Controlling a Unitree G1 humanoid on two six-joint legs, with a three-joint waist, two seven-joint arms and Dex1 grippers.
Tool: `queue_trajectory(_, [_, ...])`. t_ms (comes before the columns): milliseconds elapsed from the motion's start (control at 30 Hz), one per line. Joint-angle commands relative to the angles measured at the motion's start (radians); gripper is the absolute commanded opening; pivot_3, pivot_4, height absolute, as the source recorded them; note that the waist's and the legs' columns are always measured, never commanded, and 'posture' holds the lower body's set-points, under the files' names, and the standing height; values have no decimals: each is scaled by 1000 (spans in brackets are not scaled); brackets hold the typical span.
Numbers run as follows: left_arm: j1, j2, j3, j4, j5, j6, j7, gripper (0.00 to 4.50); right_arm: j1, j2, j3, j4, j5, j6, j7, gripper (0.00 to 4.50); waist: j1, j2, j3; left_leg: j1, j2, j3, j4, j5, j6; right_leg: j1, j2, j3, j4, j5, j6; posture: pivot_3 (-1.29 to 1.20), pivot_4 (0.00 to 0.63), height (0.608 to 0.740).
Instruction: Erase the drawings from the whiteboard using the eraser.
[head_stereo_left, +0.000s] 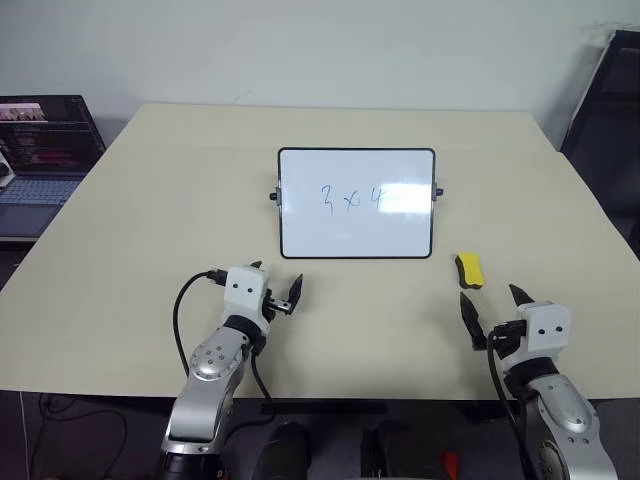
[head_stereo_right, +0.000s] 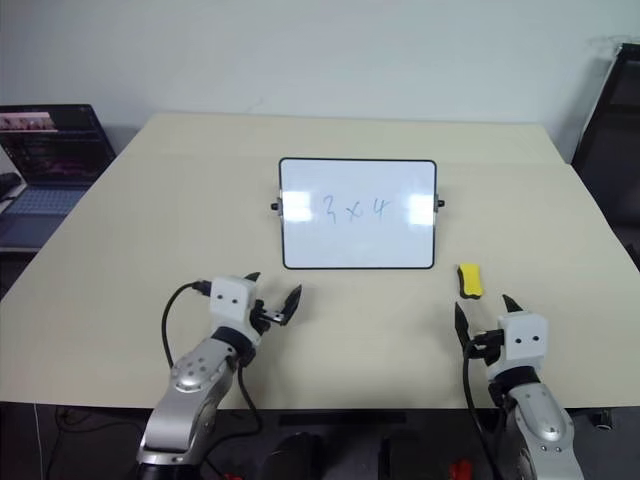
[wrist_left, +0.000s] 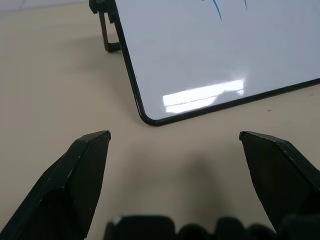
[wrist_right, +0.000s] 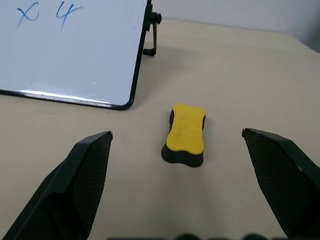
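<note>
The whiteboard (head_stereo_left: 356, 204) stands propped at the middle of the beige table, with faint blue drawings (head_stereo_left: 352, 198) reading "3 x 4" on it. The yellow eraser (head_stereo_left: 469, 270) lies flat on the table just right of the board's lower right corner. My right gripper (head_stereo_left: 492, 316) hovers open a short way in front of the eraser, which lies between its fingers' lines in the right wrist view (wrist_right: 185, 134). My left gripper (head_stereo_left: 275, 291) is open and empty in front of the board's lower left corner (wrist_left: 150, 119).
A laptop (head_stereo_left: 40, 160) sits open off the table's far left side. A dark chair or frame (head_stereo_left: 615, 110) stands at the far right. The table's near edge (head_stereo_left: 380, 395) runs just behind both wrists.
</note>
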Motion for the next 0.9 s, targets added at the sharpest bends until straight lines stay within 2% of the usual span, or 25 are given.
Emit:
queue_trajectory(33, [3, 61, 3, -126, -94, 57, -115, 4500, -90, 20, 22, -81, 24, 105, -45, 4493, 1, 0, 0, 0, 0, 0, 0, 0, 0, 0, 0, 0, 0, 0, 0, 0, 150, 740])
queue_trajectory(400, [-226, 160, -58, -78, -209, 139, -338, 4500, -238, 40, -13, -186, 13, 327, -159, 4493, 4, 0, -1, -1, -2, 0, 0, 0, 0, 0, 0, -1, -1, 2, -4, 0, 150, 740])
queue_trajectory(567, [-371, 233, -125, 13, -258, 99, -577, 4500, -335, 22, -77, -103, 68, 544, -177, 4493, 2, 0, -1, 0, -1, 0, 0, 0, 0, 0, 3, -2, 0, 2, -4, 0, 150, 740])
queue_trajectory(700, [-491, 264, -175, 130, -245, 49, -724, 4500, -402, -5, -98, -50, 80, 610, -164, 4493, 1, 1, 0, 0, -1, 2, 0, 0, 0, -1, 5, -2, 0, 2, -4, 0, 150, 740])
queue_trajectory(900, [-608, 283, -215, 217, -237, 34, -853, 4500, -432, -28, -105, 10, 89, 662, -148, 4493, 1, 1, 0, -2, -1, 1, -1, 0, 0, -1, 5, -1, 0, 2, -4, 0, 150, 740])
